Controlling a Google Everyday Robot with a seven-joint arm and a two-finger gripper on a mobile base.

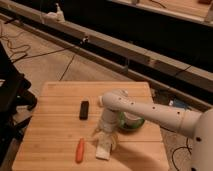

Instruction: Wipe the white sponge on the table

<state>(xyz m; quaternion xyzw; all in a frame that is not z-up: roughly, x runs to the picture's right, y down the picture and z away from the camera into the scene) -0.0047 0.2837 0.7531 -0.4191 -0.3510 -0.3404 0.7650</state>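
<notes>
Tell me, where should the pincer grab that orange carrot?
Probably across its middle, coming straight down from above. The carrot lies flat on the table, long and slim, so its narrow width is the easiest span to close on. The pincer is just beside it, down at the sponge.

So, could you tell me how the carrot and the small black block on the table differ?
The carrot is orange and tapered; the black block is dark and rectangular. The carrot lies near the front edge, beside the white sponge; the black block lies farther back. Both lie flat on the table, close to the hand, which is over the white sponge.
</notes>
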